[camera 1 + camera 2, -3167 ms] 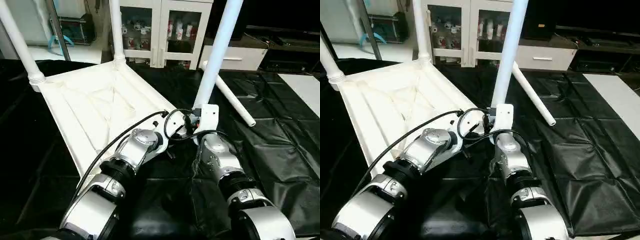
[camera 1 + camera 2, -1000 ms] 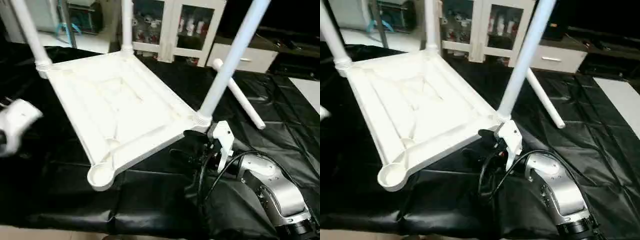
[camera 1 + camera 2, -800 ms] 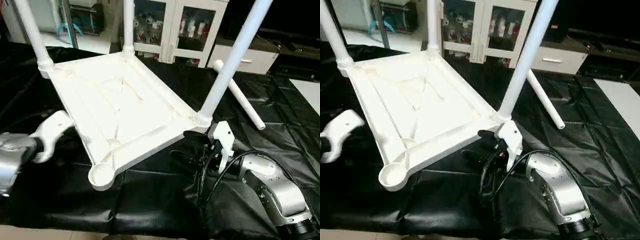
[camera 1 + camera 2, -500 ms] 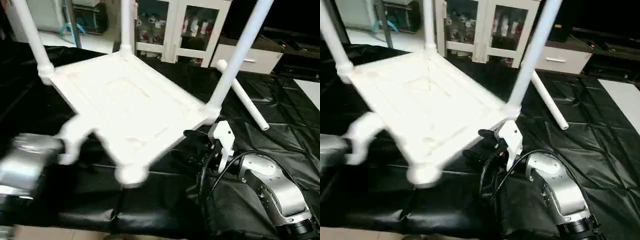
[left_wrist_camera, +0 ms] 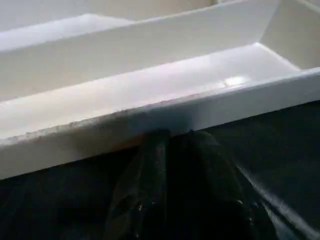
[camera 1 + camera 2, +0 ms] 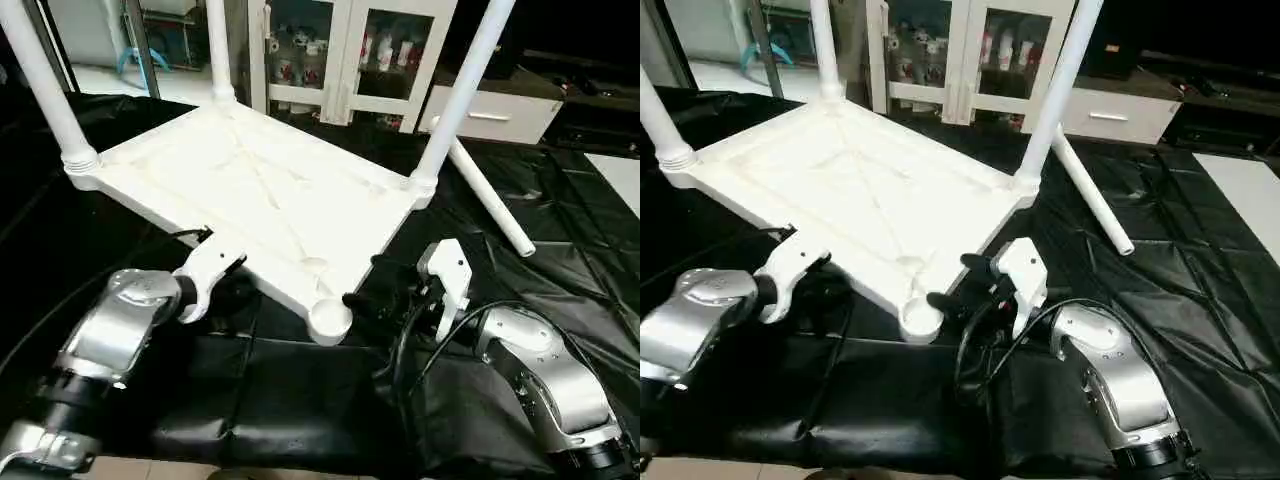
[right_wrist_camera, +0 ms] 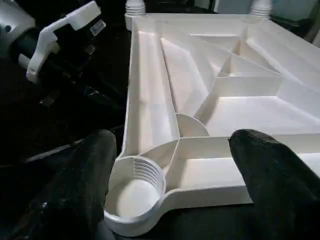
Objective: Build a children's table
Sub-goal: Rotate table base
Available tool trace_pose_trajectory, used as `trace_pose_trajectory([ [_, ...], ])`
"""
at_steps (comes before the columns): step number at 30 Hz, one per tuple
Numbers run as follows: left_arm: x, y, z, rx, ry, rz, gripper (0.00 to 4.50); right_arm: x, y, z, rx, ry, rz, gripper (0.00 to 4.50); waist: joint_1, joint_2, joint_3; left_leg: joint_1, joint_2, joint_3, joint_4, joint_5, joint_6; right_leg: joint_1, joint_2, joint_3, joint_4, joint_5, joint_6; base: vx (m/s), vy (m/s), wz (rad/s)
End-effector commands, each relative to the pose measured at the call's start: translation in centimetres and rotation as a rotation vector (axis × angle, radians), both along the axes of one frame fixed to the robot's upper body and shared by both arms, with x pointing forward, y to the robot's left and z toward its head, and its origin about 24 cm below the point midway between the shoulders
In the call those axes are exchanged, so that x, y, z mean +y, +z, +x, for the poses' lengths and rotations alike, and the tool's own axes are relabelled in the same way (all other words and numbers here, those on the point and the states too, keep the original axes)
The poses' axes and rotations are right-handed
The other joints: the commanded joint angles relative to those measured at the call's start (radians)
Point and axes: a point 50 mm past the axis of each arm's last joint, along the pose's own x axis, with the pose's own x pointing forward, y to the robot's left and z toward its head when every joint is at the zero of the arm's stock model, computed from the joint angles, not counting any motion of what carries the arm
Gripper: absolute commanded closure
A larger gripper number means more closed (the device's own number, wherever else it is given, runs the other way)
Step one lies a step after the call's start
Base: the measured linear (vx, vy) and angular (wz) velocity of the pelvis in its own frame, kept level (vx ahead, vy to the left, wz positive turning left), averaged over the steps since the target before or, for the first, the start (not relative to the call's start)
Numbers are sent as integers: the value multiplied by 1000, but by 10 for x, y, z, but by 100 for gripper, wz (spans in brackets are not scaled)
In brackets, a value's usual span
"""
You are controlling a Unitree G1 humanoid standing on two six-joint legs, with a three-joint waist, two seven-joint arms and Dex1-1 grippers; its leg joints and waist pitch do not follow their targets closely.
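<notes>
Now that your left claw (image 6: 228,268), fingers nearly closed, has swung in against the upturned table top (image 6: 250,190), which has turned, its empty corner socket (image 7: 134,192) sits between your right claw's (image 7: 175,170) spread, empty fingers, awaiting the loose leg (image 6: 487,208).

The table top (image 6: 250,190) is laid upside down on the sheet (image 6: 560,270), with three legs (image 6: 470,85) stood up from its far, left and right corners and the empty socket (image 6: 330,318) at the near corner. A fourth leg (image 6: 490,205) is laid on the sheet to the right of the top. The left gripper (image 6: 805,262) is placed against the top's near-left edge, and the right gripper (image 7: 175,165) is set just before the empty socket.
</notes>
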Motion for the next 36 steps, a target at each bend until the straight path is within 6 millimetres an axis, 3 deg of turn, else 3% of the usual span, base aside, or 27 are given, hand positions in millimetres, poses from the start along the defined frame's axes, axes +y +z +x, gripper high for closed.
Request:
trace_pose_trajectory([
  [1,-8,16,3,-48,-37,-46,360,-8,5,2,-30,-36,-3,54,-2,28,-68,12,40,-24,-79,-222,-34,42,-53,46,-62,-142,-183,0,0,0],
  [6,-3,33,-19,-25,-189,-125,360,-16,14,5,-43,-64,33,54,-8,27,-67,10,40,-23,-78,-208,-28,45,-52,46,-55,-104,-208,0,0,0],
  [8,4,58,-28,-64,-215,-252,360,-22,16,7,-35,-101,32,54,-13,26,-67,9,39,-21,-78,-202,-29,46,-52,46,-50,-112,-216,0,0,0],
  [11,8,75,-22,-183,-163,-334,360,-24,16,11,-32,-146,26,54,-16,29,-60,13,37,-19,-79,-242,-33,40,-48,45,-61,-173,-211,0,0,0],
  [12,11,83,-11,-299,-56,-393,360,-25,15,14,-36,-192,16,54,-18,25,-58,12,38,-18,-80,-253,-34,39,-49,46,-65,-191,-208,0,0,0],
  [13,13,87,-3,-365,22,-428,360,-26,15,17,-43,-224,10,54,-14,22,-60,20,38,-17,-76,-272,-40,34,-50,45,-73,-220,-204,0,0,0],
  [14,13,87,-3,-365,22,-428,360,-26,15,17,-43,-224,10,54,-9,24,-60,23,36,-17,-74,-280,-39,32,-53,46,-75,-245,-190,0,0,0],
  [16,4,78,9,-447,251,-484,360,-29,12,31,-37,-438,-4,54,-13,20,-58,6,40,-25,-82,-268,-52,42,-54,45,-74,-281,-155,0,0,0],
  [17,3,76,9,-449,271,-493,360,-29,12,33,-34,-466,-5,54,-12,21,-60,12,39,-24,-79,-267,-56,38,-56,45,-77,-290,-148,0,0,0],
  [18,-1,72,9,-446,300,-511,360,-30,11,36,-28,-516,-5,54,-14,20,-65,10,37,-25,-78,-248,-58,39,-55,46,-75,-282,-135,0,0,0],
  [19,-8,57,9,-452,397,-466,360,-30,11,40,-60,-585,-22,54,-15,23,-66,8,39,-25,-77,-232,-57,37,-51,46,-71,-241,-128,0,0,0],
  [23,-17,38,11,-456,459,-373,360,-28,10,42,-78,-622,-40,54,-14,14,-73,1,33,-23,-70,-161,-36,44,-44,47,-64,-139,-109,0,0,0],
  [25,-29,29,13,-493,510,-325,360,-26,9,44,-69,-665,-29,54,-15,16,-78,1,32,-22,-63,-90,-15,46,-42,46,-51,-24,-127,0,0,0],
  [26,-29,29,13,-493,510,-325,360,-26,9,44,-69,-665,-29,54,-10,27,-88,-37,15,-79,-65,-14,86,82,-54,-16,-42,78,-136,0,0,0],
  [27,-34,26,14,-492,525,-322,360,-25,9,45,-76,-665,-39,54,-19,32,-87,-30,16,-99,-54,32,125,71,-50,-30,-42,131,-160,13,-13,34],
  [28,-40,24,16,-501,538,-307,360,-23,9,47,-88,-671,-54,54,-46,61,-92,-21,50,-168,-45,114,233,59,-7,-73,-4,115,-249,43,-29,56],
  [29,-41,24,16,-506,541,-302,360,-23,9,48,-89,-673,-57,54,-46,61,-92,-21,50,-168,-45,114,233,59,-7,-73,-4,115,-249,43,-29,56],
  [30,-44,23,16,-503,541,-306,360,-23,10,48,-102,-671,-71,54,-64,73,-90,-8,82,-228,-58,134,347,38,17,-81,37,-49,-266,-16,-74,47],
  [31,-46,22,16,-500,539,-308,360,-24,10,49,-115,-671,-83,54,-74,75,-83,10,90,-277,-73,121,429,9,28,-79,69,-191,-287,-26,-132,55],
  [32,-47,21,16,-507,545,-296,360,-25,10,49,-111,-678,-78,54,-74,66,-73,-2,86,-298,-93,21,431,-1,29,-61,94,-238,-312,-26,-132,55],
  [33,-47,21,16,-508,547,-291,360,-26,10,49,-109,-682,-75,54,-70,65,-68,-19,71,-299,-107,-54,398,7,28,-54,100,-244,-325,-22,-186,67],
  [34,-47,20,15,-511,550,-284,360,-28,10,49,-107,-688,-72,54,-66,51,-63,-46,30,-306,-125,-202,310,30,17,-35,82,-265,-359,-24,-246,65],
  [35,-47,19,15,-518,553,-277,360,-29,10,49,-104,-695,-67,54,-67,34,-63,-12,84,-252,-103,-304,229,14,-12,-11,50,-236,-374,-24,-246,65],
  [36,-47,19,15,-520,554,-275,360,-30,10,49,-102,-698,-65,54,-60,30,-59,-17,62,-225,-91,-331,179,16,-16,-1,16,-254,-398,-29,-299,48],
])
